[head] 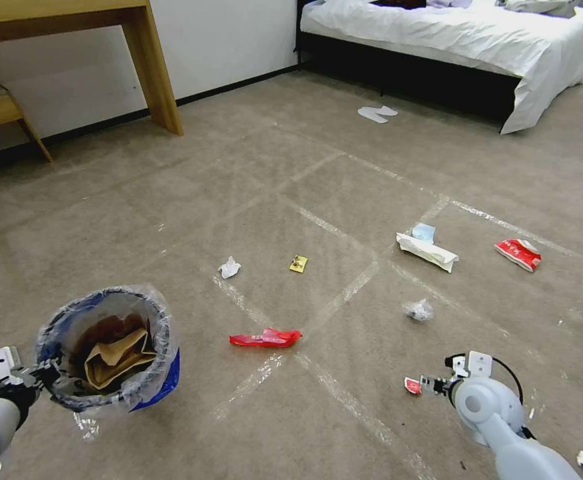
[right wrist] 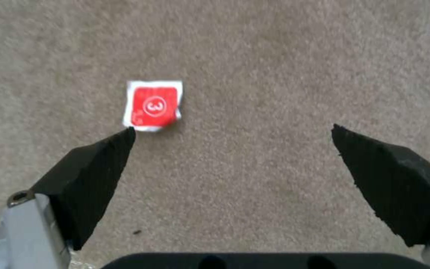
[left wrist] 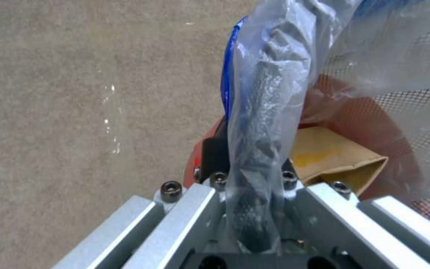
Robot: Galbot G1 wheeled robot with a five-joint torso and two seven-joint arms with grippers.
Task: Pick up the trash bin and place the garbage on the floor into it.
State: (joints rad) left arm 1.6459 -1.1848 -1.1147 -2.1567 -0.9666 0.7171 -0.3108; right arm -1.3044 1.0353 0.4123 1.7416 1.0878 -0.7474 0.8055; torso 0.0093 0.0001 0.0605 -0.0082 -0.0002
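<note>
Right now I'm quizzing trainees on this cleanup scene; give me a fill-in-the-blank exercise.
1. The left gripper grips the trash bin by its ____.
2. Inside the bin lies a brown ____.
3. The right gripper, jaws ____, hangs over a small red packet on the carpet.

Missing: rim; paper bag; open

Round blue bin [head: 108, 347], clear crinkly liner with blue markings; brown paper bag [head: 118, 360] inside. Beyond bin: red wrapper strip [head: 265, 339], tiny yellow wrapper [head: 298, 264], white tissue [head: 229, 268]. Beige carpet floor [head: 305, 200].
</note>
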